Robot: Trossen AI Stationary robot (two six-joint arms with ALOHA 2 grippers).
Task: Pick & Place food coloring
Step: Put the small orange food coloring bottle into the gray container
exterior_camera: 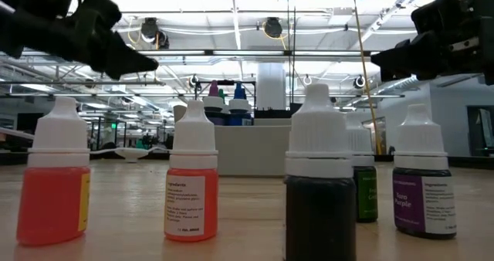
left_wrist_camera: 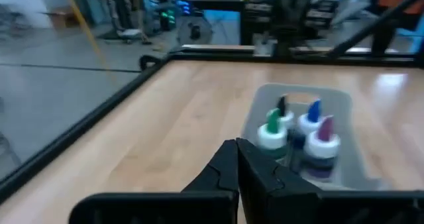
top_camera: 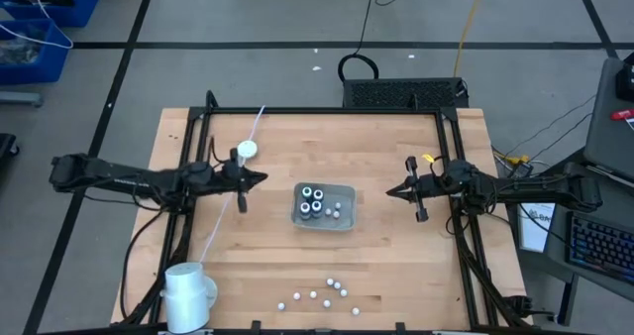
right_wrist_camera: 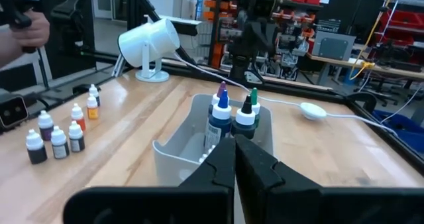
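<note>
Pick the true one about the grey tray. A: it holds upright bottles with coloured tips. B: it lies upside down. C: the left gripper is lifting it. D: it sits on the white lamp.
A: the grey tray stands on the table with four food coloring bottles upright inside, blue, green and purple tips showing; both grippers are apart from it.

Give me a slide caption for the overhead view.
Both grippers, left and right, flank the tray holding four bottles.
</note>
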